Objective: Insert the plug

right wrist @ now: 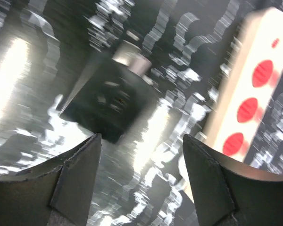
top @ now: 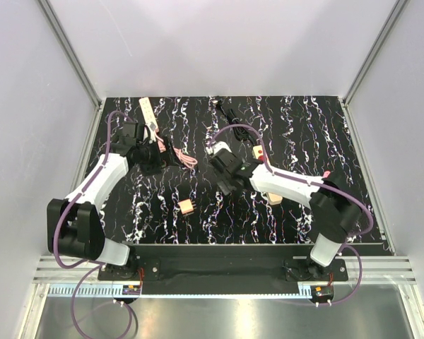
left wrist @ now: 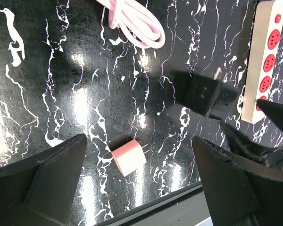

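Observation:
A pink cube plug [left wrist: 129, 157] with two prongs lies on the black marbled table; it also shows in the top view [top: 186, 206]. A black adapter [left wrist: 203, 94] sits beside a cream power strip with red sockets [left wrist: 266, 61]. My left gripper [left wrist: 139, 141] is open and empty, and in the top view [top: 150, 157] it is well away from the pink plug. My right gripper [right wrist: 141, 137] is open and empty. It hovers just short of the black adapter [right wrist: 108, 101], with the strip [right wrist: 252, 89] to its right. The right wrist view is blurred.
A coiled pink cable [top: 185, 159] lies between the arms. A second cream power strip [top: 150, 113] lies at the back left, and a black cable [top: 230, 113] at the back centre. Cream pieces [top: 274, 200] show beside the right forearm. Walls enclose the table.

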Motion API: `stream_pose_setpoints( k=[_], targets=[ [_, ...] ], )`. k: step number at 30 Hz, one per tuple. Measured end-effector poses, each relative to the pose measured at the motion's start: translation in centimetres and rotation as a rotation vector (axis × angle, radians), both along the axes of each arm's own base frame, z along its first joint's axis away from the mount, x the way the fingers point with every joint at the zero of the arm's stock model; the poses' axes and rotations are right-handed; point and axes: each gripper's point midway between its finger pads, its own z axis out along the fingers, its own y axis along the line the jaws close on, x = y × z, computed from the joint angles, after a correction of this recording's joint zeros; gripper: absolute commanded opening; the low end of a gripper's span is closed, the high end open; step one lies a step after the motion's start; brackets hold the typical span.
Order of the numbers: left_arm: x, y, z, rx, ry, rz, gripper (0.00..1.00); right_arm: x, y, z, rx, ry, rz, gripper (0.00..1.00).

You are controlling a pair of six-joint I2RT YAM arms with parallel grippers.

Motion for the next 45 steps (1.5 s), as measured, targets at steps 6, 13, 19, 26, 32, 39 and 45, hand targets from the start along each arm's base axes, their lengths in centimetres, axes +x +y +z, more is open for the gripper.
stream_pose_setpoints(
  k=[6, 13, 19, 26, 32, 39, 45],
  targets=[
    [0.0, -0.1, 0.0, -0.002, -0.002, -0.006, 0.99, -0.9, -3.8, 0.8, -0.066, 0.001, -0.076, 0.74],
    [0.0, -0.1, 0.0, -0.003, -0.004, -0.01, 0.99, -1.1, -0.8, 1.7, 0.268, -0.015, -0.255, 0.93],
    [0.0, -0.4, 0.2, -0.02, -0.009, -0.026, 0.99, -3.3, -2.1, -3.7, 0.421, -0.087, -0.218, 0.96],
    [0.0, -0.8, 0.5, -0.042, -0.018, -0.039, 0.99, -1.5, 0.2, -5.1, 0.536, -0.19, -0.145, 0.98],
    [0.1, -0.9, 0.6, -0.047, -0.021, -0.043, 0.99, -0.3, 1.1, -5.6, 0.588, -0.296, -0.08, 0.89],
    [-0.4, -1.3, 0.3, -0.071, -0.011, -0.064, 0.97, -0.3, 0.8, -4.3, 0.574, -0.354, -0.037, 0.25],
    [-1.4, -4.3, 1.5, -0.151, -0.054, -0.197, 0.99, -0.9, 2.9, 4.9, 0.597, -0.273, 0.032, 0.0]
  ],
)
